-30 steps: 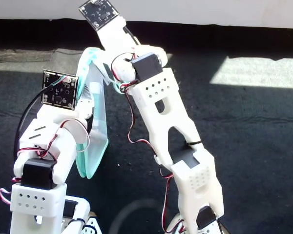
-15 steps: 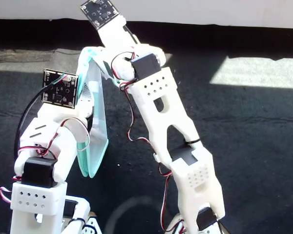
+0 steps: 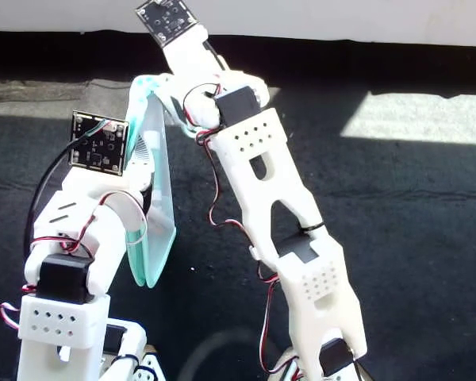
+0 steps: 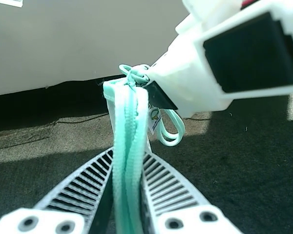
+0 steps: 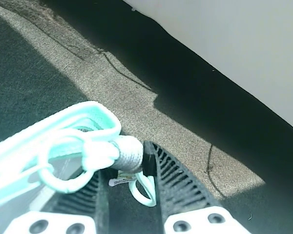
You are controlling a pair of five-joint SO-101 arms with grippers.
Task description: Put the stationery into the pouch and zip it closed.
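from above, the pouch (image 3: 157, 210) hangs edge-on over the dark worktop (image 3: 397, 238), with the left hand (image 3: 147, 159) at its side and the right hand (image 3: 163, 91) at its top corner. the left wrist view has the left hand (image 4: 129, 163) clamped on the pouch's zip edge. the right wrist view shows the right hand (image 5: 134, 163) closed on the zip pull (image 5: 124, 152).

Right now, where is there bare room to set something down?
Free: the dark mat right of the right arm, up to the sunlit patch. Crowded: between the arms, where left claw and right claw hold the pouch on edge.
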